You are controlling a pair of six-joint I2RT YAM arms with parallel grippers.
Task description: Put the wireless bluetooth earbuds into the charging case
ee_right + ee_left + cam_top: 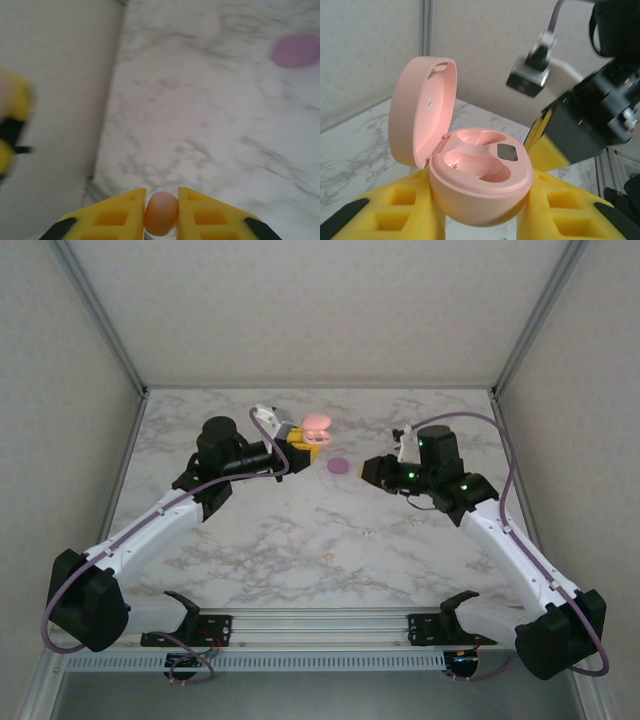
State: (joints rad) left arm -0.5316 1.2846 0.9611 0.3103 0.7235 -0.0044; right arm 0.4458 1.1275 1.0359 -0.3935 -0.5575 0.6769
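Up close, right claw (pixel 161 199) pinches pink-orange earbud (pixel 161 215).

Table (pixel 300 530): white marble-pattern top with grey veining, matte, filling the enclosure floor from wall to wall; back wall (pixel 320 300) a pale off-white panel with a fine speckled texture; left wall (pixel 50 420) and right wall (pixel 590 390) the same material, slanting outward in the overhead view; two aluminium posts, left post (pixel 100 315) and right post (pixel 537 315), stand at the far corners where the panels meet; a silver slotted rail (pixel 320 620) runs along the near table edge, a ribbed grey strip (pixel 300 662) just below it; light even and soft, shadows faint.
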